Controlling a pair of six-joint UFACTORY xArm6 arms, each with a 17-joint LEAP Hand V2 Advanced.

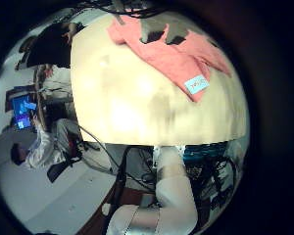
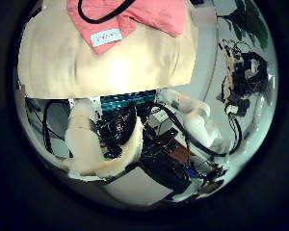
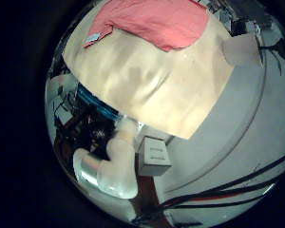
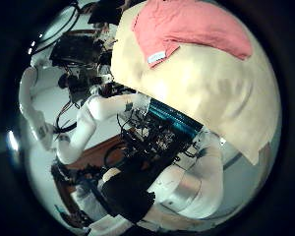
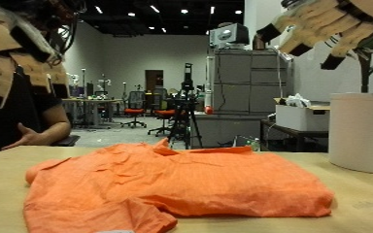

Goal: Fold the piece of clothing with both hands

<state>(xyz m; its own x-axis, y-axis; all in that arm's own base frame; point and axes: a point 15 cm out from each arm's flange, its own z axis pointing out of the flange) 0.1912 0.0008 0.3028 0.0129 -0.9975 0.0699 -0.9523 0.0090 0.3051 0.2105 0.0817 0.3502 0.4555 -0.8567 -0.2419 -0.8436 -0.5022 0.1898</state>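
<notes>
Outside view: orange shirt (image 5: 174,184) lies flat on the table (image 5: 355,209); my left hand (image 5: 12,44) and right hand (image 5: 329,24) hang above the shirt, fingers relaxed. Its white tag (image 1: 196,84) is unreadable.

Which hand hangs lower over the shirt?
The left hand: its fingers reach further down in the outside view than the right hand's. Neither touches the shirt.

The outside view looks low across the table (image 5: 355,189); all four palm views look down from high, sharing the orange garment (image 5: 174,184).
</notes>
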